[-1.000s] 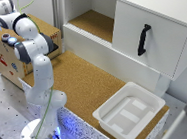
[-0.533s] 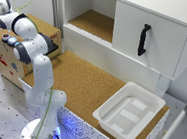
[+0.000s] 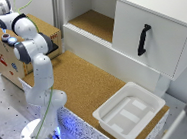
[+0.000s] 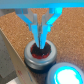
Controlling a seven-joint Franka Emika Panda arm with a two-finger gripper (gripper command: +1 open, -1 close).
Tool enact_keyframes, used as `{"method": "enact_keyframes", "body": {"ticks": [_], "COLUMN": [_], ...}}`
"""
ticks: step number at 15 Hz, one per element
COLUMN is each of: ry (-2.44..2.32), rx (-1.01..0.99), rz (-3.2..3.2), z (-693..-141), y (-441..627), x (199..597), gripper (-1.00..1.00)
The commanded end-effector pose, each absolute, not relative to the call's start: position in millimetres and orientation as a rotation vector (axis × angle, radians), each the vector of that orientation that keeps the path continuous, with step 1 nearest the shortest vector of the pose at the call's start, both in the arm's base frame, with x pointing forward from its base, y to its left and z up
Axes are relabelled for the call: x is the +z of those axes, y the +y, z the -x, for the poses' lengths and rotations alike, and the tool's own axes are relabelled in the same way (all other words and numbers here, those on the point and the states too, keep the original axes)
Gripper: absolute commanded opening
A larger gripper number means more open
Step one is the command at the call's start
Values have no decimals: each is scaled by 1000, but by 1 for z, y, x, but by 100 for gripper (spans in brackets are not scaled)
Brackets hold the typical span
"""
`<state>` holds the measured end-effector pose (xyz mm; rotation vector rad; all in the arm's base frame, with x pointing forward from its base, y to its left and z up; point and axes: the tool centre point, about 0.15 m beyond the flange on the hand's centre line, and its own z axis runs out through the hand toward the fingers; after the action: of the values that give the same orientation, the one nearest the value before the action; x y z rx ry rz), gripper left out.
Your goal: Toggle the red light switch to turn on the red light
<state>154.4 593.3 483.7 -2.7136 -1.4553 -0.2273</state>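
**Tool tips just above the red dome**

In the wrist view the tool [image 4: 40,36] has its two thin metal fingers [image 4: 36,30] drawn nearly together, tips just above the small round dark-red dome cap, the red light [image 4: 40,51]; nothing is held between them. The dome sits in a grey round collar directly under the tips. Just beside it, at the frame edge, a bluish-white round cap [image 4: 68,75] glows brightly. Both stand on a brown cork-like surface [image 4: 65,30], with a pale wooden edge [image 4: 10,55] running alongside.

In the exterior view the white robot arm [image 3: 35,62] rises from its base on a grey perforated tabletop [image 3: 8,113] and bends toward the exterior view's left, over the wooden box [image 3: 15,60]. The red light can be made out there on the box's top edge, just left of the arm's upper links. Near the base, toward the exterior view's right, a white rectangular plastic tray [image 3: 128,113] lies on the cork-covered tabletop [image 3: 89,79], well apart from the box. Farther back stands a white cabinet [image 3: 142,37] with a black door handle [image 3: 142,39] and an open cork-floored shelf [image 3: 94,22]
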Motion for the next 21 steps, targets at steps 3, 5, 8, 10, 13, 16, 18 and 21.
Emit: {"method": "enact_keyframes", "body": {"ticks": [3, 5, 8, 10, 13, 16, 18, 21], "ry": [-1524, -1532, -1589, -1590, -1489, -1350, -1257, -1084], "rx": [73, 67, -123, -206, -219, -245, -261, -277], "rz": [2771, 2767, 2802, 2809, 2867, 2903, 2920, 2972], "z": [-190, -188, -167, -157, -178, -208, -224, -249], "y": [633, 628, 617, 607, 597, 582, 566, 526], "x": [443, 448, 496, 522, 516, 506, 503, 498], "gripper": [-100, -100, -100, -100, 100, 100, 100, 100]}}
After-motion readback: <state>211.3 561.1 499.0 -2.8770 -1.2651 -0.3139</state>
